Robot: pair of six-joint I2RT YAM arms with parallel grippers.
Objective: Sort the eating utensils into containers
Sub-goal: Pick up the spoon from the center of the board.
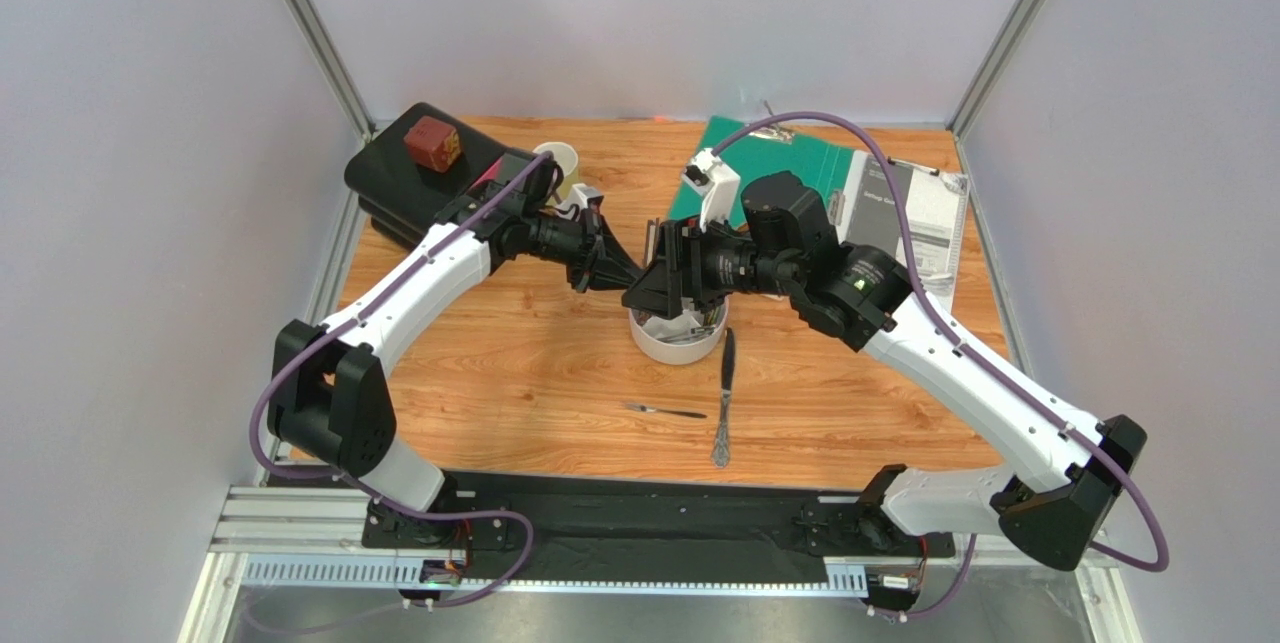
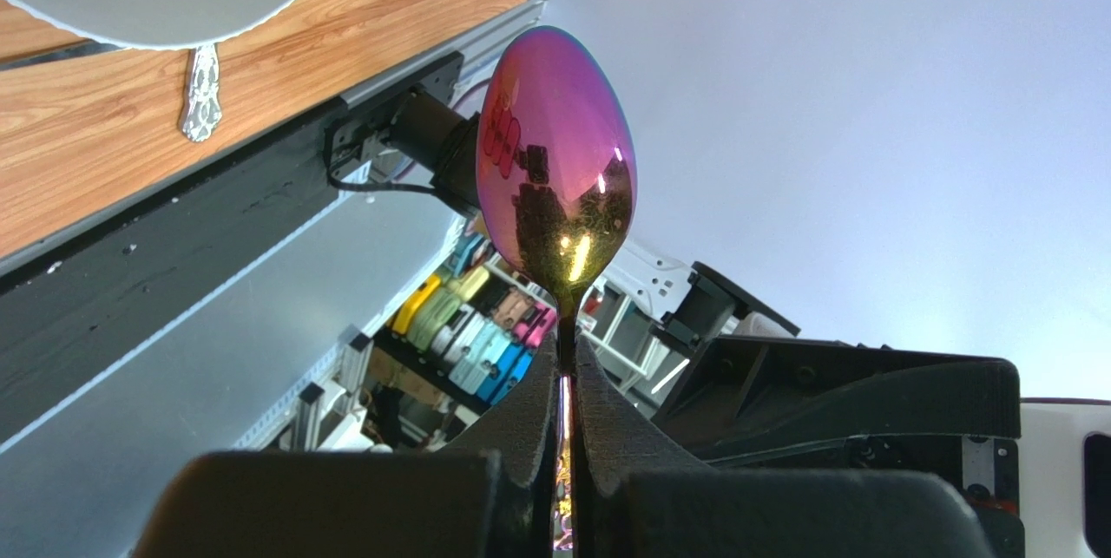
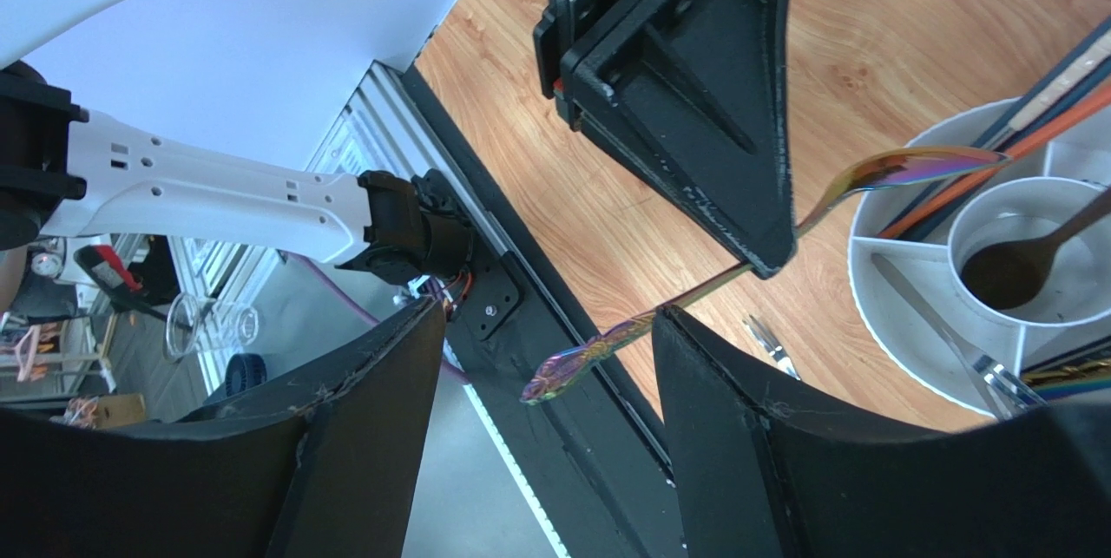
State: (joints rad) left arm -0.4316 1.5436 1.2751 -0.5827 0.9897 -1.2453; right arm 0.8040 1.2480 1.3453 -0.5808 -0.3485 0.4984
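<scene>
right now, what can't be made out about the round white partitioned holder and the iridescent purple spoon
top view: the round white partitioned holder sits mostly under the left gripper and right gripper; its contents cannot be counted
left wrist view: the iridescent purple spoon has its handle buried between the left gripper's fingers
right wrist view: the holder runs off the right edge; its far compartments are cut off

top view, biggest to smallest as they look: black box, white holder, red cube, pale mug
1. black box
2. white holder, partly covered
3. red cube and pale mug look alike; mug partly hidden
</scene>
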